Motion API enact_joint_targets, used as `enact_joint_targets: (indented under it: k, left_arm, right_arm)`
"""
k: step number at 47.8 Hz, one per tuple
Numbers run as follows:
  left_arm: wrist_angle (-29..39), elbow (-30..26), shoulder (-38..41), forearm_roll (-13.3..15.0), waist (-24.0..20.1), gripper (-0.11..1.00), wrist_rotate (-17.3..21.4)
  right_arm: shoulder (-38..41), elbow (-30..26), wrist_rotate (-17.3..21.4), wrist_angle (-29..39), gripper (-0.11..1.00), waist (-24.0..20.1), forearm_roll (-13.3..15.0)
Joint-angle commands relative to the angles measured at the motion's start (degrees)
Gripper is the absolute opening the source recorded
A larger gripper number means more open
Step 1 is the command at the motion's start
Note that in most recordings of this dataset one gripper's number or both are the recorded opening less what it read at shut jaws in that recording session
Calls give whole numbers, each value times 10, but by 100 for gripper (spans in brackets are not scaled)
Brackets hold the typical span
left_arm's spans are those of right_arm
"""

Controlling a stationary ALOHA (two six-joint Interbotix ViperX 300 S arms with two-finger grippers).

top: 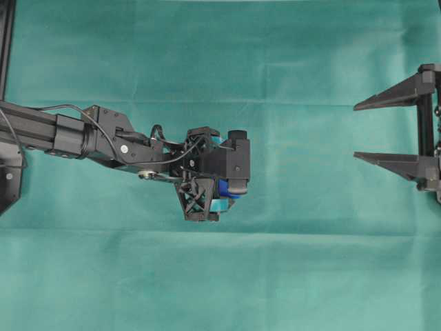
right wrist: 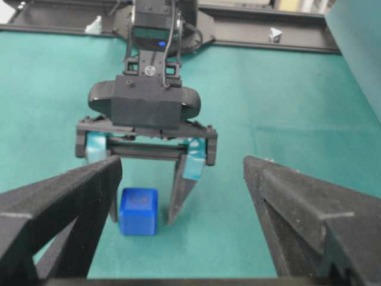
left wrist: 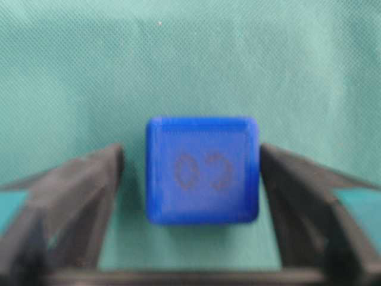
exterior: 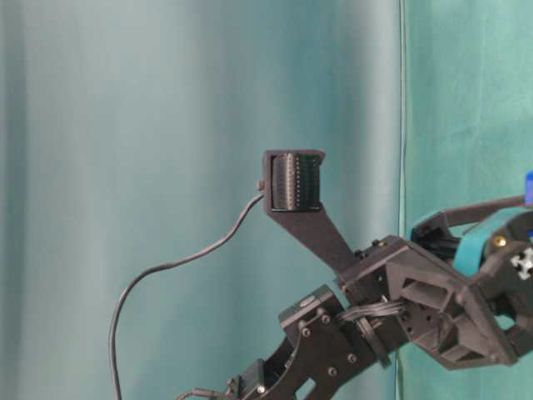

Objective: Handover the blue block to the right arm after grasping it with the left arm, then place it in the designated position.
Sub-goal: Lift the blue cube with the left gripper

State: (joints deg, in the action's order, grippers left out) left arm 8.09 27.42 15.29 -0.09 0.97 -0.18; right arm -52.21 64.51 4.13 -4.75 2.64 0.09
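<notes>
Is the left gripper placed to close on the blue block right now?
Probably yes. The blue block sits on the cloth between the left gripper's fingers, a narrow gap showing on one side. Nothing stands between them; the right gripper waits far off, open.

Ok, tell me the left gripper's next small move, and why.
Probably close the left gripper onto the block. The wrist view shows the block on the cloth between its fingers, with a gap visible on one side, so it is not gripped yet. The right gripper waits open, well clear.

Green cloth [top: 310,55], blue block [right wrist: 138,211] on it.
</notes>
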Motion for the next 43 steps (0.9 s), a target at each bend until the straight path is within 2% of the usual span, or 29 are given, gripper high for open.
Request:
enact_joint_targets:
  k: [1,5,26,43]
  left_arm:
    - [-4,-5,-11,0,5,68,3]
    - [-4,-4,-11,-1,5,46,3]
    - [9,-5,-32,0,5,46,0]
    - [100,-25,-156,-1,5,46,0]
  right_arm:
    - [4,-10,-1,-2,95,2,1]
    - [4,-11,-1,-2,95,2,1]
    - [4,-11,-1,-1,95,2,1]
    - [4,-11,-1,-2,95,2,1]
